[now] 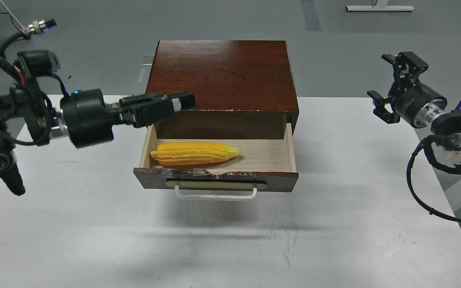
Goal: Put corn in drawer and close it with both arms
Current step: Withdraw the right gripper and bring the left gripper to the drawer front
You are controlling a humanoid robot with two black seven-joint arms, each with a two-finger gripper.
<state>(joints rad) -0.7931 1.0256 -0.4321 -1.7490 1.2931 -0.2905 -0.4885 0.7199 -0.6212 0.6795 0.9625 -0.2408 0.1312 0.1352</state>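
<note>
- Corn (pixel 195 153) lay inside the open drawer (pixel 290 148), left of center, long axis left-right, tip pointing right, near the front edge.
- Placement looked done; the drawer stood pulled out of the cabinet (pixel 222 74) toward the near side of the table (pixel 94 224).
- Left tool (pixel 174 105) hovered over the drawer's back-left corner, empty; fingers ran close together, so I couldn't tell if clenched or released.
- Right tool (pixel 388 86) hung well off to the right, fingers spread, holding nothing.
- Handle (pixel 215 195) faced the robot; the left arm was far nearer. The push should run straight back toward the cabinet.
</note>
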